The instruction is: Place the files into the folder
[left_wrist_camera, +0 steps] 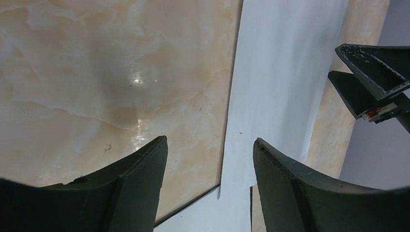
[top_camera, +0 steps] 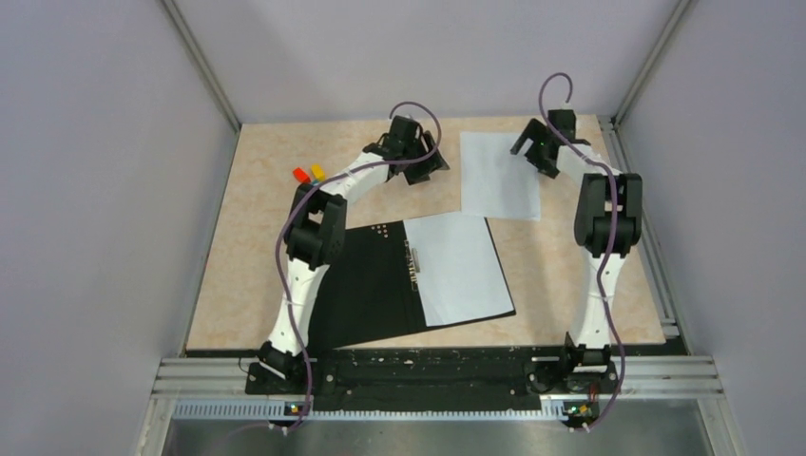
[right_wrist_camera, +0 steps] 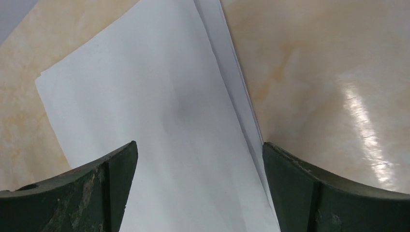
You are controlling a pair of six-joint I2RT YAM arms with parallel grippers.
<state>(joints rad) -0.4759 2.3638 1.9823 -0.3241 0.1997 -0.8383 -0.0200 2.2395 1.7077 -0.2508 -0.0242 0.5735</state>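
The folder (top_camera: 366, 285) lies open on the table, black inside up, with a metal clip (top_camera: 413, 261) along its spine. One white file (top_camera: 461, 271) rests on its right half. A second white file (top_camera: 499, 176) lies flat on the table behind it, also seen in the left wrist view (left_wrist_camera: 280, 72) and the right wrist view (right_wrist_camera: 159, 111). My left gripper (top_camera: 432, 169) (left_wrist_camera: 210, 142) is open, hovering at that file's left edge, holding nothing. My right gripper (top_camera: 532, 152) (right_wrist_camera: 200, 145) is open wide above the file's far right part, its right finger over the file's edge.
Small red (top_camera: 300, 175) and yellow (top_camera: 317, 172) blocks sit on the beige table (top_camera: 266, 285) at the back left. Grey walls and metal rails close the workspace. The right gripper's fingers (left_wrist_camera: 372, 82) show at the edge of the left wrist view.
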